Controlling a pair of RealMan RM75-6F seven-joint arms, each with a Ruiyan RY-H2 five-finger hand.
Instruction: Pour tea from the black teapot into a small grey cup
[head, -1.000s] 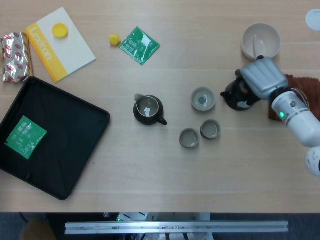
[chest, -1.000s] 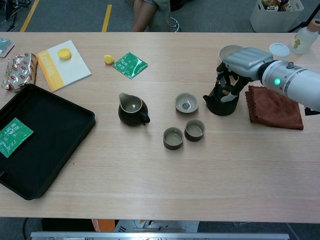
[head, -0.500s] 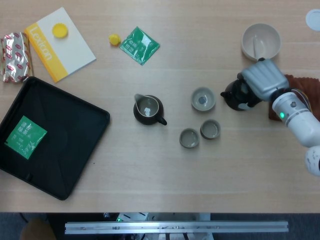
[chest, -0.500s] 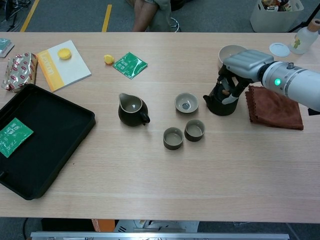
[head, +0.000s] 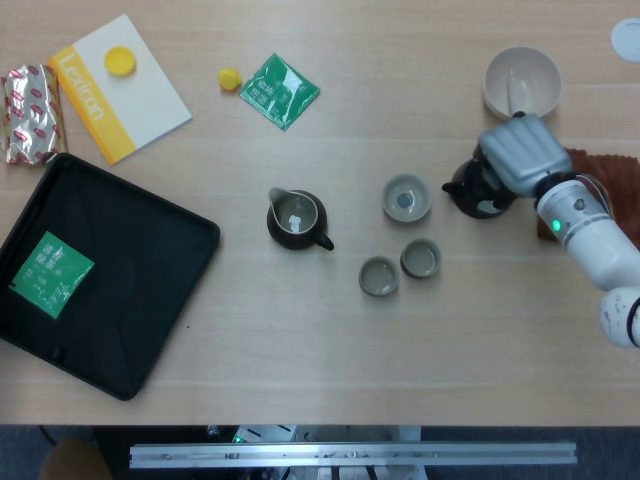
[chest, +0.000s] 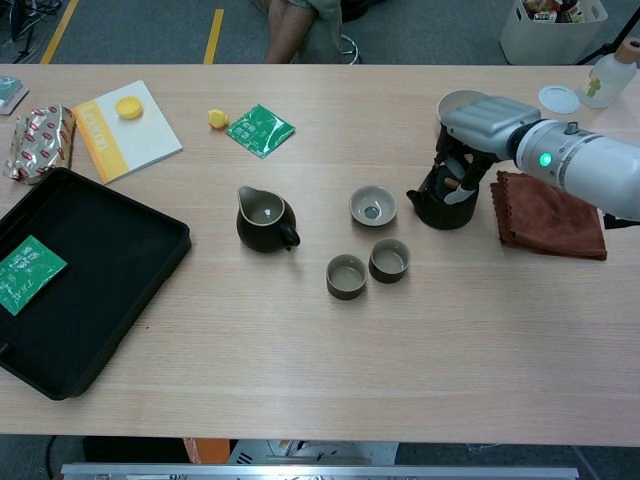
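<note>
Our right hand wraps its fingers around the squat black ceramic teapot, right of frame; a loose hold could spill tea when lifting.

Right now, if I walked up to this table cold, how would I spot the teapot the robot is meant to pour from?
Start at the white arm on the right side of the table and follow it to the right hand. Under its fingers, just left of a brown cloth, sits the black teapot. Unlike the dark pitcher further left, it is covered from above by the hand.
</note>
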